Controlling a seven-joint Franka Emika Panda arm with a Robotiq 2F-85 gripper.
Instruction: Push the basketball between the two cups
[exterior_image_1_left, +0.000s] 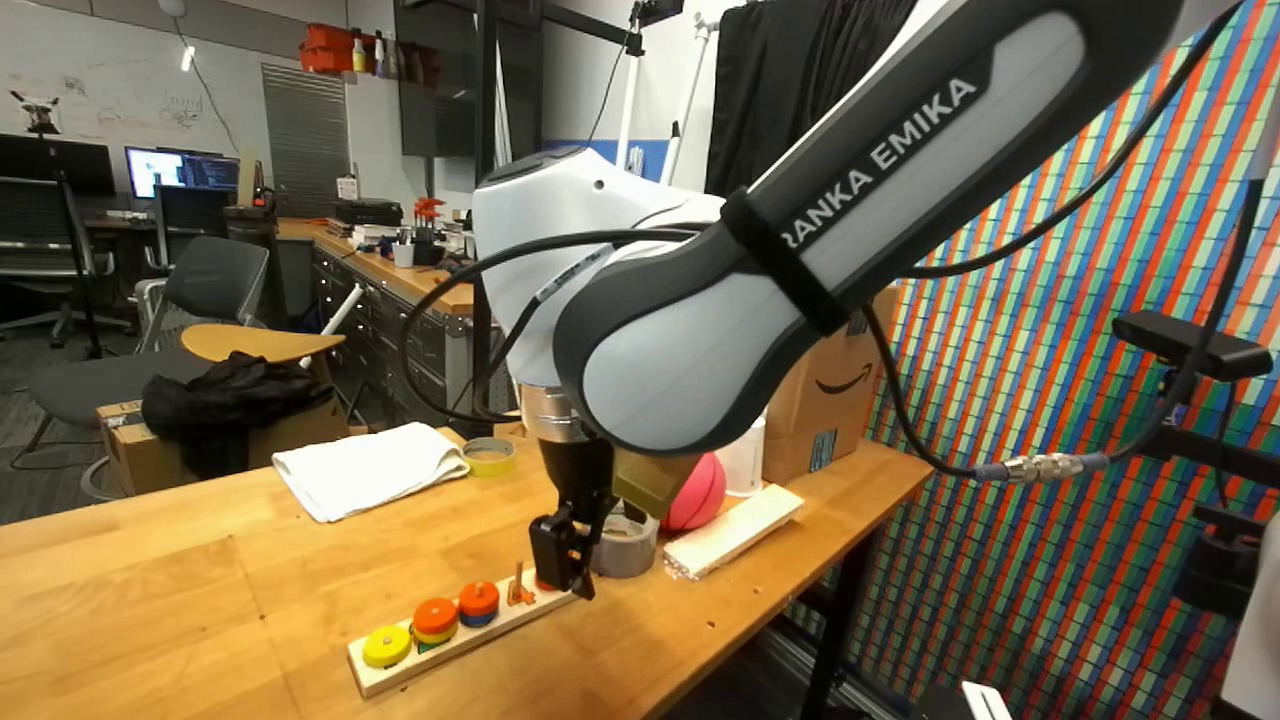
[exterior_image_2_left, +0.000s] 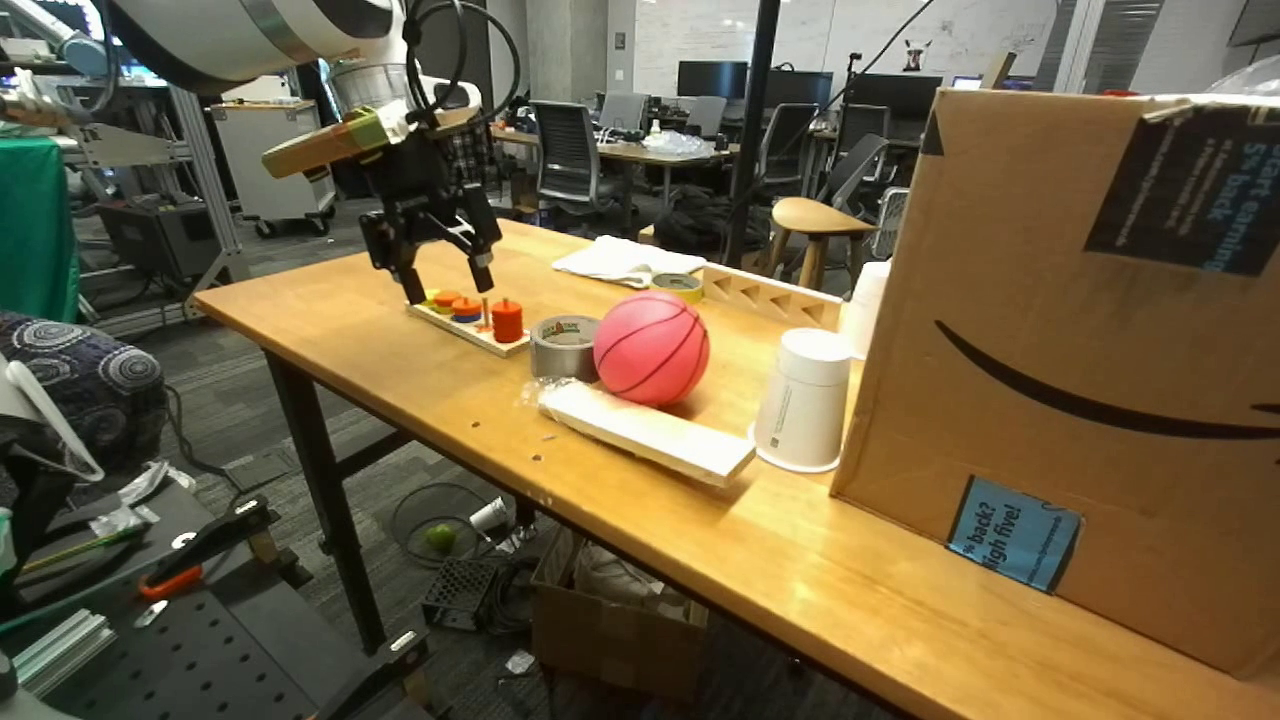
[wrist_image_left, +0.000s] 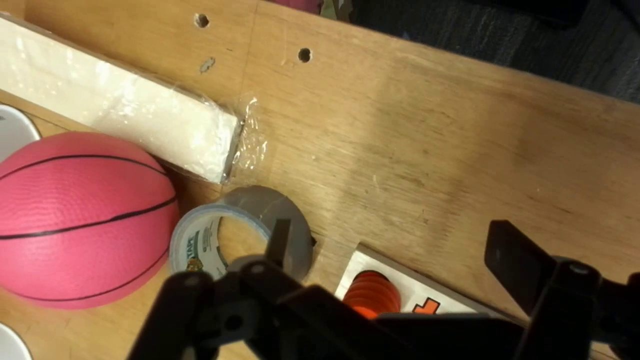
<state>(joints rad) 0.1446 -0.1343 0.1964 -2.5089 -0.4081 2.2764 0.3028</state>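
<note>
The gripper, fingers wide and empty, should narrow, clear the grey tape, then push the ball low and slowly between the cups.

Interior light: bright on tabletop, dim underneath.
Wrist view: glare spots on clear wrap; soft-edged shadow bands across tabletop; gripper near-black, little detail. In an exterior view: monitor glowing.

Basketball clipped by the wrist view's left edge, white cups just peeking in there, gripper chopped at the bottom, farther cup half hidden behind the cardboard box in an exterior view
</note>
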